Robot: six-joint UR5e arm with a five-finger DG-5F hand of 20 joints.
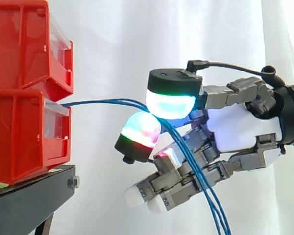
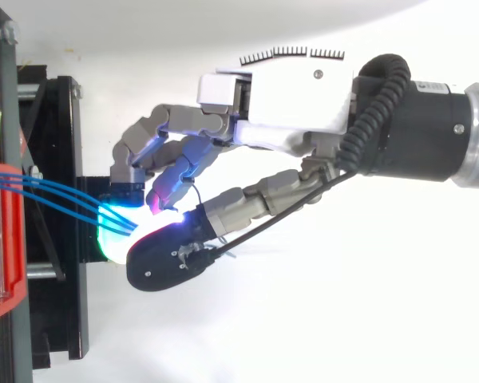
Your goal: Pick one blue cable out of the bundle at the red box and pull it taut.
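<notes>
Blue cables (image 1: pixel 103 102) look thin, limp and likely slippery. The robot hand (image 1: pixel 235 125) pinches them between thumb and finger pads (image 1: pixel 170 104), a sound hold point.

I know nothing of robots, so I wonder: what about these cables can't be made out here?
Side view: how many blue cables the hand pinches; its glowing pads cover the contact.
Side view: where the cables end; the bottom edge cuts them off.
Side view: where they start inside the lower red bin; its wall hides that.
</notes>
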